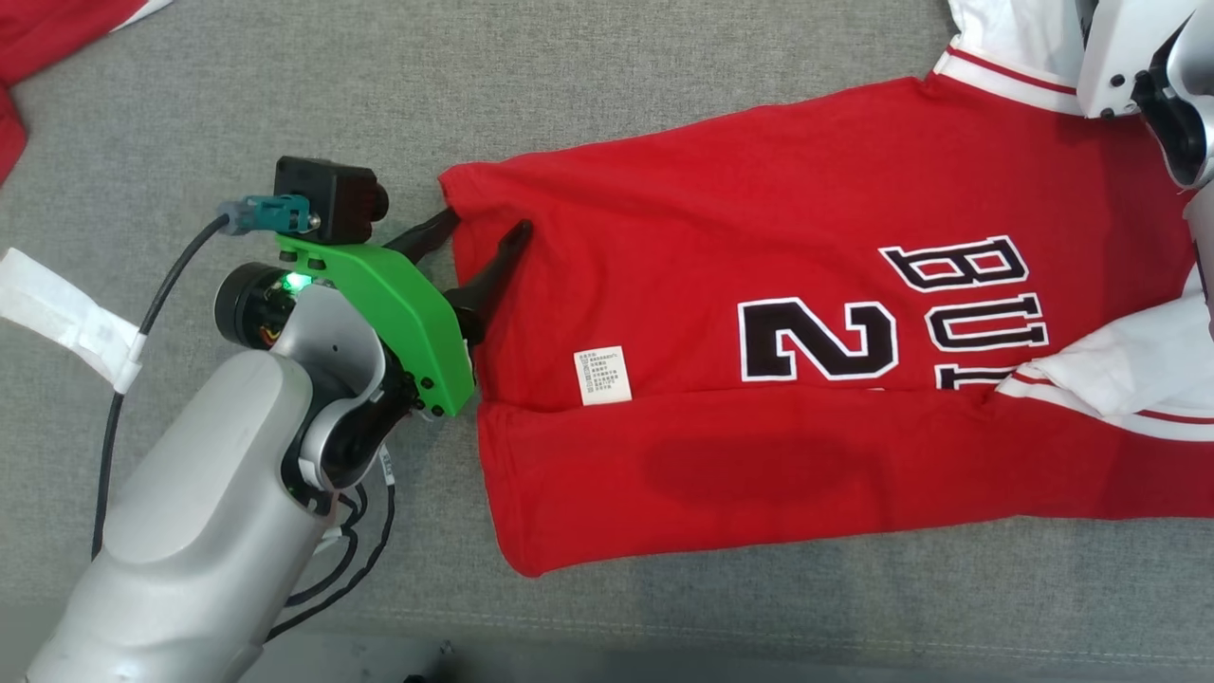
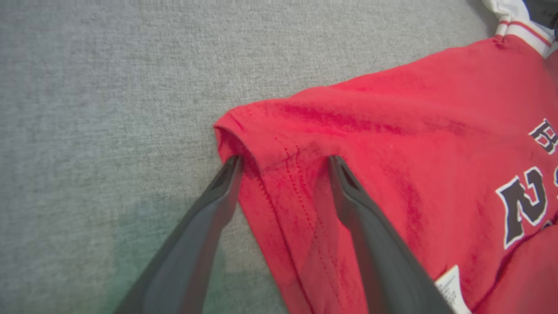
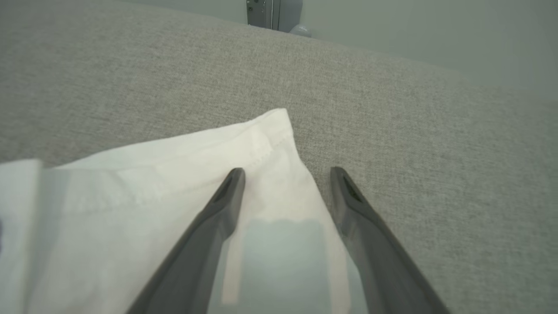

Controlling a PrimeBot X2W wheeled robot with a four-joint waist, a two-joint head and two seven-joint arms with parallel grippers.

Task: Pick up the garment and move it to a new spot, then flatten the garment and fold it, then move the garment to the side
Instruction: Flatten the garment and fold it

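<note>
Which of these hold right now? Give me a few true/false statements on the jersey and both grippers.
1. The left gripper is open and straddles a hem corner of the red jersey. True.
2. The right gripper is shut on the white sleeve. False: it is open, with the sleeve's edge lying between its jaws.
3. A white care label shows on the jersey. True.
4. The jersey lies on a wooden table. False: it lies on a grey fabric surface.
</note>
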